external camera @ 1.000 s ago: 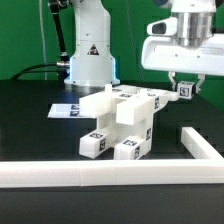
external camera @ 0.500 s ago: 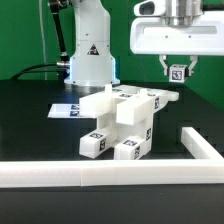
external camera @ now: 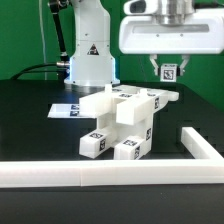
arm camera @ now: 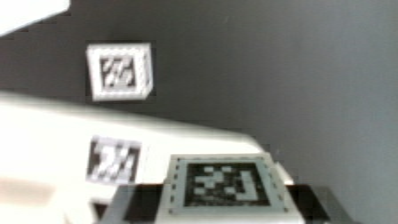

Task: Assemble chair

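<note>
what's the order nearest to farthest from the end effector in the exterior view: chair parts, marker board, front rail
From the end effector, gripping a small tagged white piece:
1. White plastic tagged chair parts, just below.
2. Flat white marker board, exterior view's left.
3. Long white border rail, front edge.

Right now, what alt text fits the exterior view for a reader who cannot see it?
The claw hangs above a black table, gripping a small tagged part. Below it, toward the exterior view's left, stands the partly built white chair, a white border rail in front.
</note>
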`<state>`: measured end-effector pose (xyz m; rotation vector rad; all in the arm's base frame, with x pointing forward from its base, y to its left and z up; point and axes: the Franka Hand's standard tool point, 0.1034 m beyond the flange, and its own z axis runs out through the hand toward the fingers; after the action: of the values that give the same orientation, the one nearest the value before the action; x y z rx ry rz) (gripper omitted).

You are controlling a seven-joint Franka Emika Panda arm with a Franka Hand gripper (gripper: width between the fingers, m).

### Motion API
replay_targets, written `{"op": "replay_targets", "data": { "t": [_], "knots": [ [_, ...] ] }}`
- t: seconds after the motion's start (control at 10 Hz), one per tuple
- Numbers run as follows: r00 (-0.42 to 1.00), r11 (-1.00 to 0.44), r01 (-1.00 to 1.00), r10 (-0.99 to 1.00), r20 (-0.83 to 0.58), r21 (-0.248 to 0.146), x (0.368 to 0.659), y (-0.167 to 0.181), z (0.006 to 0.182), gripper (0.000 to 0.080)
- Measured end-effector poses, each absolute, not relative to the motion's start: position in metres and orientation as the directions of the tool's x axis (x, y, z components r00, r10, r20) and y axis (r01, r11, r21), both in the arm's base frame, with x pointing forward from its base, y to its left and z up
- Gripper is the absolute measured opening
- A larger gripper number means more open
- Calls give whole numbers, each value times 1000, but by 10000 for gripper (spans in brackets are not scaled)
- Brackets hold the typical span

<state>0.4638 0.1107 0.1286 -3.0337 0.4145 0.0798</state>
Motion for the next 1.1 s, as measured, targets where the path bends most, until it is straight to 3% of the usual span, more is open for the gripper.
{"op": "replay_targets", "data": {
  "t": [0.2,0.5,0.7,1.1],
  "knots": [
    [972,-970,-232,-228,-51,-75,486,92,135,271],
    [971,-969,-235,-231,-54,-72,484,94,132,271],
    [990,-988,-137,-134,-46,-69,490,79,129,271],
    [1000,-998,1,1,3,-59,537,54,140,271]
  ]
}}
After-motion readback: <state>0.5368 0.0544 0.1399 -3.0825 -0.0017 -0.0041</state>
